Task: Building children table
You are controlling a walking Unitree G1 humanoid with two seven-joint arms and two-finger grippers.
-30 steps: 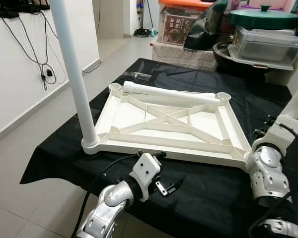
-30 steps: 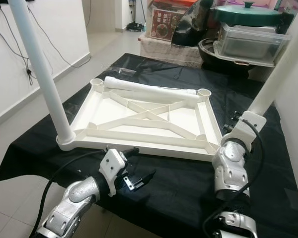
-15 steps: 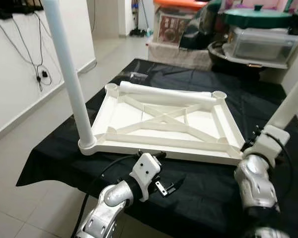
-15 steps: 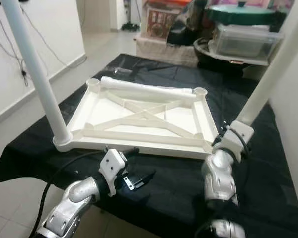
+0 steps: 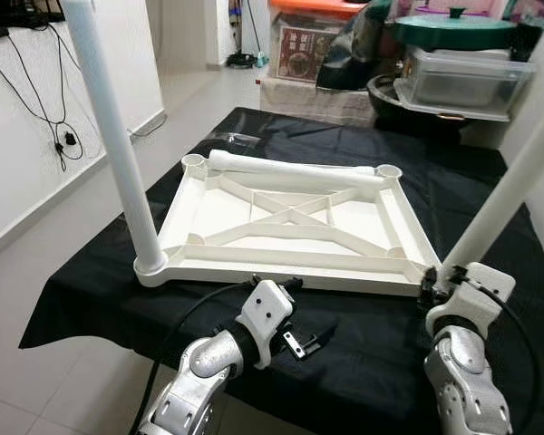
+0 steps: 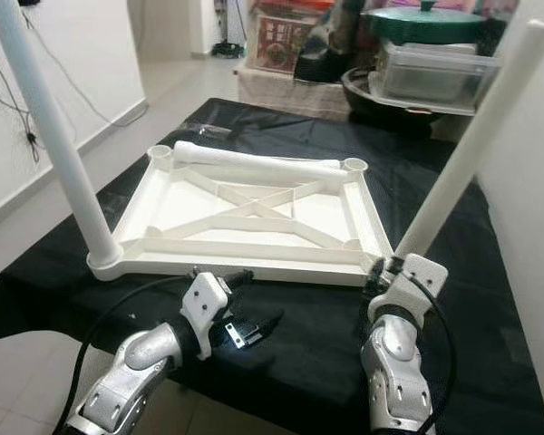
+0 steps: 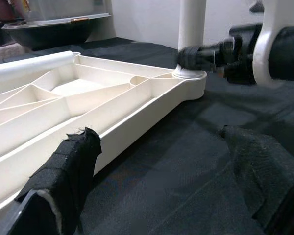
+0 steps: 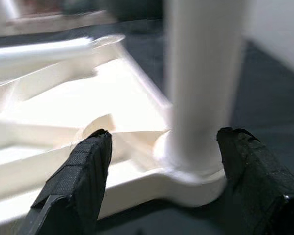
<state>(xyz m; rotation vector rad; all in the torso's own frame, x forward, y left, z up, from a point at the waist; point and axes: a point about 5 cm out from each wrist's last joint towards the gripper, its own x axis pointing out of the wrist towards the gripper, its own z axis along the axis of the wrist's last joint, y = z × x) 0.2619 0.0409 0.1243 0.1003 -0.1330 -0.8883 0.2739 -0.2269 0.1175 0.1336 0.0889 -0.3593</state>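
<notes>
A white children's table top [image 5: 281, 272] lies upside down on a black cloth [image 5: 363, 349]. One white leg [image 5: 109, 136] stands in its near left corner socket. A second leg [image 5: 508, 190] rises at a slant from the near right corner. A third leg [image 5: 290, 169] lies along the far rim. My right gripper [image 5: 428, 285] is open at the base of the right leg, and its fingers [image 8: 83, 171] stand wider than the leg [image 8: 201, 98]. In front of the near rim, my left gripper [image 5: 308, 343] hovers low over the cloth, open and holding nothing.
At the back right stand a clear plastic box [image 5: 462, 82], a green-lidded pot [image 5: 453, 27] and a black basin [image 5: 408, 95]. Cables [image 5: 63, 136] hang on the white wall at left. The cloth's near edge drops to a tiled floor [image 5: 36, 290].
The camera has shifted, sliding the scene left. My right gripper has come down and back along the right leg to its base at the corner. The left gripper has stayed put.
</notes>
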